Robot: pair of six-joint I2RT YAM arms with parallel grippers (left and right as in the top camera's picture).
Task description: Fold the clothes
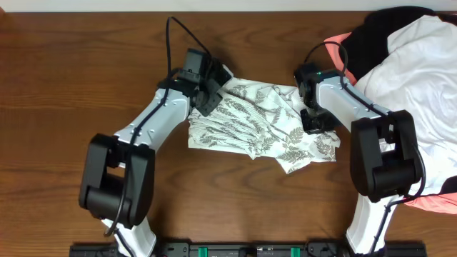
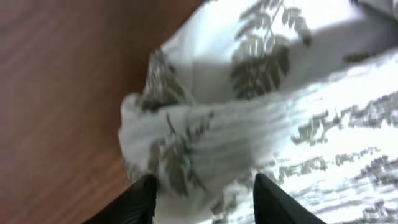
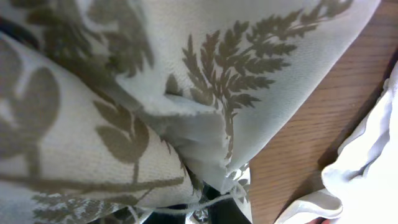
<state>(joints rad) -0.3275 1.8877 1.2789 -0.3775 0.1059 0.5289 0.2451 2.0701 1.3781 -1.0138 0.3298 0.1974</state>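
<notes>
the thin white fabric garment printed with grey-green fern leaves [image 1: 257, 125] lies crumpled on the brown wooden table [image 1: 71, 71], mid-scene, between the two arms. its left part lies fairly flat. its right part is bunched and overlapped.

probable faults:
- uneven fold. cause: the cloth is not spread, so any fold made now would likely set the wrinkles in.
- lost corner at the far left. cause: the left gripper [image 2: 208, 199] has its jaws spread, with a bunched edge of the garment between and just beyond them, not visibly pinched. a lift from this state would likely leave the cloth behind.
- multi-layer grab at the right. cause: the right gripper [image 1: 318, 120] sits on the bunched right part, jaws pressed together, and it appears to pinch a fold of the garment that drapes right across its wrist view. how many layers it holds cannot be told.
- snagging a neighbour. cause: the plain white unprinted garment [image 1: 421, 86], the black garment [image 1: 385, 28] and the coral-pink garment [image 1: 428, 203] are heaped just right of the right arm. the white one shows just beside the fern cloth in the right wrist view.
</notes>
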